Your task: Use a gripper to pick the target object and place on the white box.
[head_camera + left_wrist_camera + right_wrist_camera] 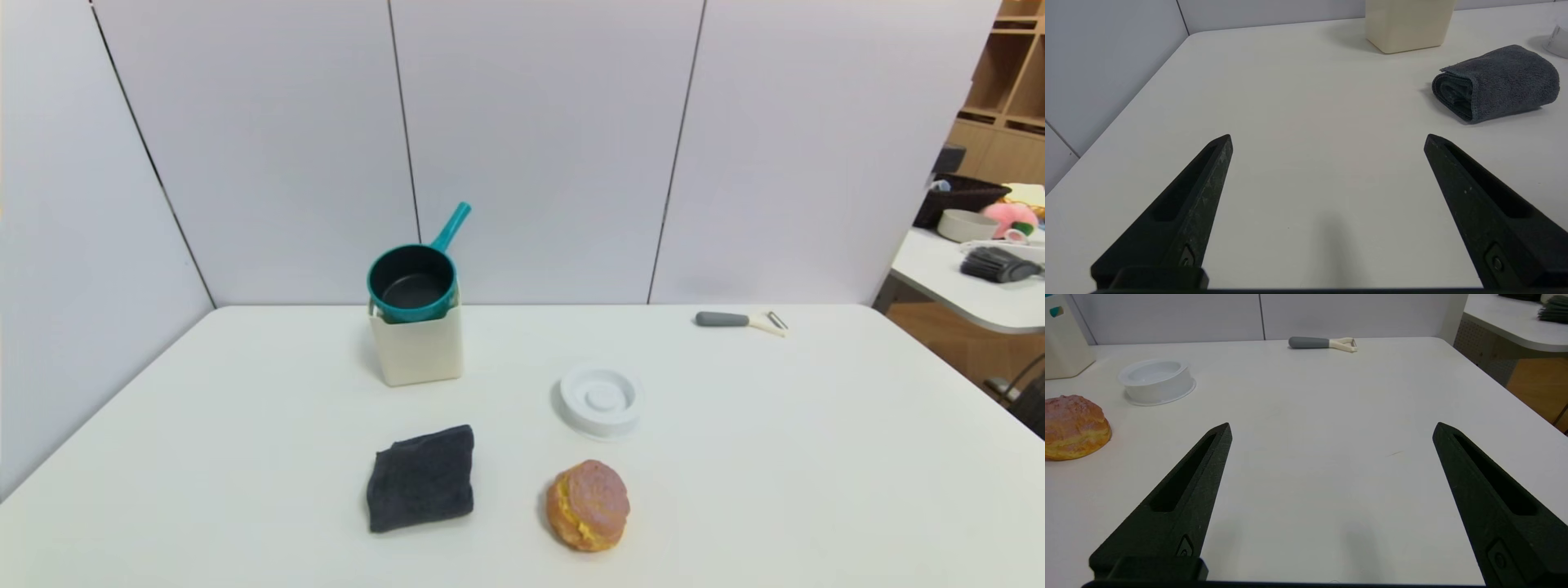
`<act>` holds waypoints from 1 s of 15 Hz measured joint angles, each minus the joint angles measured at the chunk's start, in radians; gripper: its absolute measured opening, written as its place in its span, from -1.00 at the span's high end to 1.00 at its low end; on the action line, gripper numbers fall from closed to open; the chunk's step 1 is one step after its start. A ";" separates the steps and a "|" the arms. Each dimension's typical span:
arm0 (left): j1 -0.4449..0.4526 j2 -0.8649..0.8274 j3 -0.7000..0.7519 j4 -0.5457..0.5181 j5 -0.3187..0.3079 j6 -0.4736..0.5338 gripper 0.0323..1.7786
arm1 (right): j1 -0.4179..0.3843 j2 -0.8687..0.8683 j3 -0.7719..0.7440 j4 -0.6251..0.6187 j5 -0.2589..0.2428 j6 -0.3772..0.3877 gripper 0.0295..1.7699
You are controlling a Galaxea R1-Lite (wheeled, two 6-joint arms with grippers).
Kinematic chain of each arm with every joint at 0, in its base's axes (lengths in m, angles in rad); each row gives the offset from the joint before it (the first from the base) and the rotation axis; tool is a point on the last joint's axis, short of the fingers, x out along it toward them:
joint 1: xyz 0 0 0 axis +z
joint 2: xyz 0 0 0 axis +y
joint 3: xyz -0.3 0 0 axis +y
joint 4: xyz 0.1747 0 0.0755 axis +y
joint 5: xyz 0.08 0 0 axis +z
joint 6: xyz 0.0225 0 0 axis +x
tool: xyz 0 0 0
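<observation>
the saucepan [412, 286] already sits in the white box's [422, 355] mouth, handle at one o'clock. the left gripper [1328, 141], apparently nearer, and right gripper [1333, 430] hang over the desk's [775, 457] near side, fingers wide and empty; any retreat looks roomiest towards six o'clock, away from the cloth [422, 480].

The place looked like a robot test room or lab, staged rather than lived in. A bare white table [735, 457] stood against plain pale panels [539, 147] at the far side and left, with a few household things spaced apart on it. At the far right, a second table [980, 286] bore more assorted props, with wooden shelving [1008, 82] behind.
</observation>
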State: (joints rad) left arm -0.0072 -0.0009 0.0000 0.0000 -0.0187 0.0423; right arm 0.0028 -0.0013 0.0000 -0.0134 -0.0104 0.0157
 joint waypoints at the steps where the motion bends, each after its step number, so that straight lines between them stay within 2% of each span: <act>1: 0.000 0.000 0.000 0.000 0.002 -0.001 -0.90 | 0.000 0.000 0.000 0.000 0.000 0.000 -0.92; 15: 0.000 0.000 0.000 0.000 0.002 -0.001 -0.90 | 0.000 0.000 0.000 0.000 0.001 -0.021 -0.92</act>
State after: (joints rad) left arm -0.0072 -0.0004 0.0000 0.0000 -0.0164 0.0409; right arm 0.0028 -0.0013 0.0000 -0.0134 -0.0091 -0.0053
